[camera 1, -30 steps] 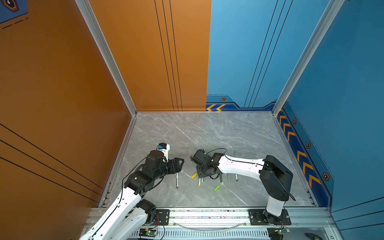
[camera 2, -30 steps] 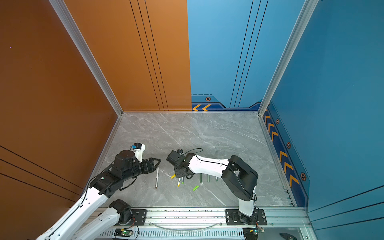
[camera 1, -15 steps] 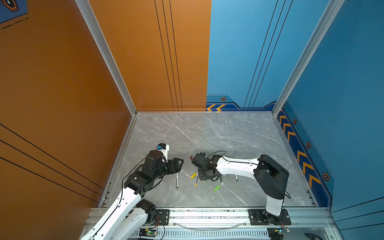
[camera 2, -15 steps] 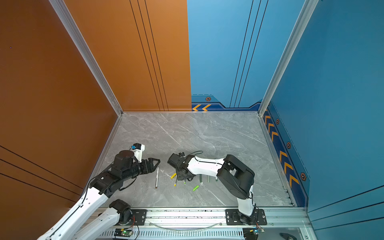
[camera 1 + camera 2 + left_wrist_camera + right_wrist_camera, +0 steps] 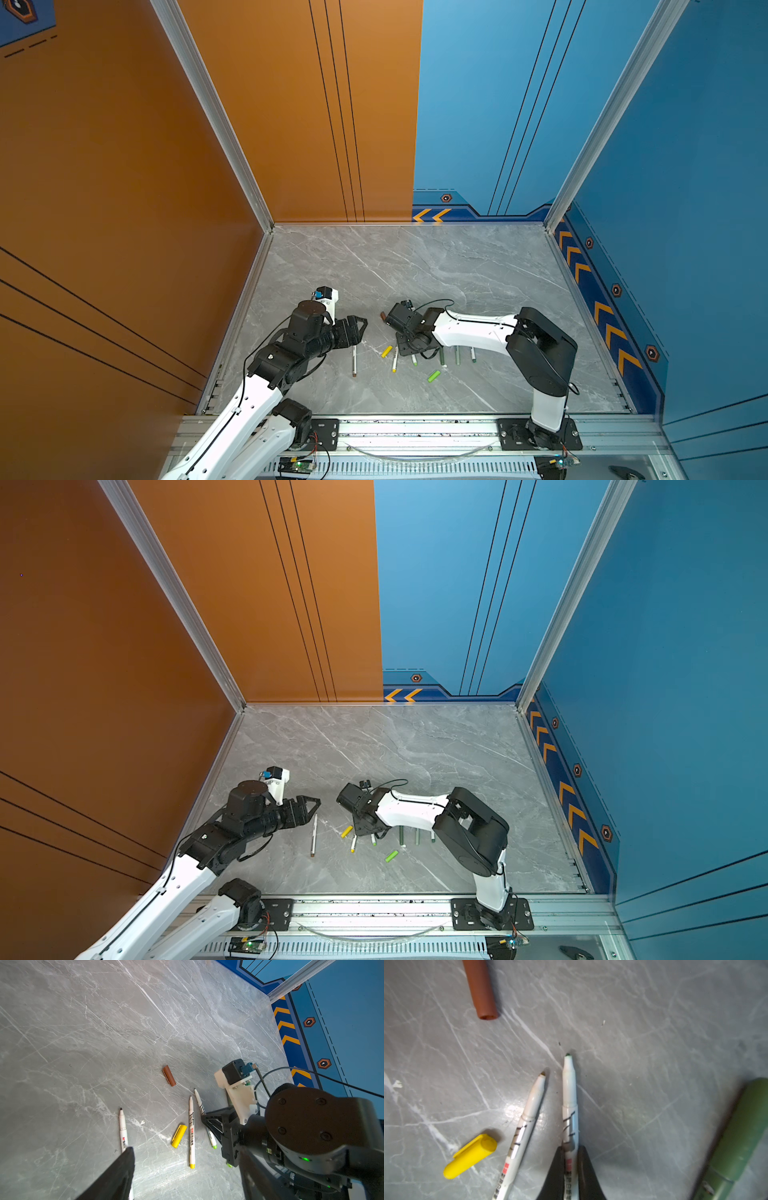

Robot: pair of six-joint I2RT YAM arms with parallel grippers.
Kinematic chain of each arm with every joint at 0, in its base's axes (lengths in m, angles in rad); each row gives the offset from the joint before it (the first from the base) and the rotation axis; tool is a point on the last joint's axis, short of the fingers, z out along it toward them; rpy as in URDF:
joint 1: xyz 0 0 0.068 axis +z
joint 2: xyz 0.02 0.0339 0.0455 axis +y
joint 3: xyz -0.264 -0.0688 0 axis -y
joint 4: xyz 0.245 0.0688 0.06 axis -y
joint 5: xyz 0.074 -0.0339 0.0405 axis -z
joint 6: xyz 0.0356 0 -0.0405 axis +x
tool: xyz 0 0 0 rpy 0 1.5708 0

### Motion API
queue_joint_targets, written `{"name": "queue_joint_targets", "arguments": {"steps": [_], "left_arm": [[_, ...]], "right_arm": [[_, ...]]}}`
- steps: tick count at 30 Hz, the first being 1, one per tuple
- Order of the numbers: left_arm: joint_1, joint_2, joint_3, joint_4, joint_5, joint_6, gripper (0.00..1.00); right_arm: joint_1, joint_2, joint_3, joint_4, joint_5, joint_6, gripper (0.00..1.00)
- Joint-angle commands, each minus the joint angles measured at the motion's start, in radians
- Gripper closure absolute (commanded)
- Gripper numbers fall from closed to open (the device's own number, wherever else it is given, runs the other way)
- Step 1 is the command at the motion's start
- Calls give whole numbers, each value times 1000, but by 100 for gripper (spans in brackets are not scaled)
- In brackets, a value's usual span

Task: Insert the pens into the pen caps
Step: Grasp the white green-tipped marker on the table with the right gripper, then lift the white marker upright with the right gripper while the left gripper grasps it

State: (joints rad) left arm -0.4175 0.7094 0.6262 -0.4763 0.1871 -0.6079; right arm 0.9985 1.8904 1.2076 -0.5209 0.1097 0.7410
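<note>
My right gripper (image 5: 570,1148) is shut on a white pen with a green tip (image 5: 569,1095), low over the table; in both top views its fingertips are hidden under the wrist. A yellow-ended pen (image 5: 527,1113) lies right beside it, then a yellow cap (image 5: 471,1156). The brown cap (image 5: 480,989) lies just beyond. My left gripper (image 5: 360,326) hovers open, empty, above the tip end of a brown-ended pen (image 5: 354,361). A lime cap (image 5: 434,376) lies nearer the front edge.
Three more pens (image 5: 457,355) lie under the right forearm, pointing to the front edge. A dull green barrel (image 5: 741,1136) lies close to the held pen. Grey marble table (image 5: 415,266); orange wall on the left, blue walls behind and on the right.
The right gripper has closed onto the green-tipped pen, and that arm's elbow has swung a little. The left arm has stayed still.
</note>
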Motion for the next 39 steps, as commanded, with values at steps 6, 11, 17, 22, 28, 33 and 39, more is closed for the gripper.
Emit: {"name": "queue_joint_targets", "arguments": {"steps": [6,11,17,22,28,33,39], "left_arm": [[9,-63,-8,81,96,30,21],[9,-56,1,174,206,32,22],[-7,-44,6,352,424,14,22],[-18,-13,35,363,455,30,22],[-28,41,49,385,448,36,29],[-33,60,45,434,409,24,35],[-35,97,58,461,399,20,47]], "right_arm": [[-45,-204,62,48,-8,30,94],[-110,-363,28,226,-124,46,95],[-190,-470,-89,535,-389,134,95],[-177,-489,-106,601,-453,133,95],[-150,-486,-107,659,-478,152,95],[-129,-478,-96,653,-505,141,95],[-118,-482,-97,668,-520,139,95]]}}
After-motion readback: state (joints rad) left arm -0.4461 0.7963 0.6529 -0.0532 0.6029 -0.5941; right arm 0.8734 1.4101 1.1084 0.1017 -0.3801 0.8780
